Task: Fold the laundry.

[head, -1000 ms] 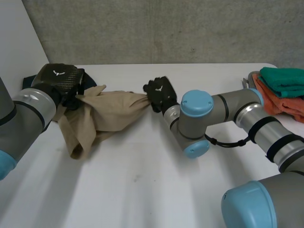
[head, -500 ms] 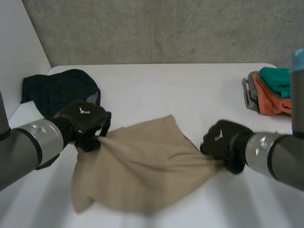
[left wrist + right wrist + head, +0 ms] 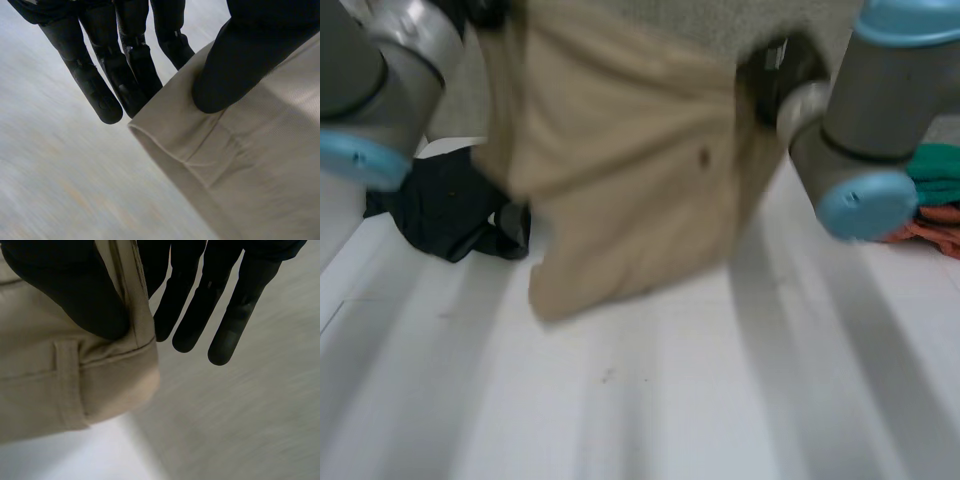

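A tan garment (image 3: 630, 170) hangs in the air between my two raised arms, its lower edge just above the white table (image 3: 670, 400). My left hand (image 3: 235, 60) pinches one upper hemmed corner of the garment (image 3: 260, 170) between thumb and fingers (image 3: 100, 85). At the other upper corner (image 3: 45, 385), my right hand (image 3: 75, 295) holds the hem the same way, thumb pressed on it. In the head view the right hand (image 3: 772, 72) sits at the cloth's upper right edge.
A dark navy garment (image 3: 450, 210) lies crumpled on the table at the far left. Folded green and orange cloths (image 3: 935, 190) are stacked at the far right. A grey wall stands behind the table.
Both hands have risen from low over the table to high up. The tan garment went with them and now hangs down instead of lying stretched on the table.
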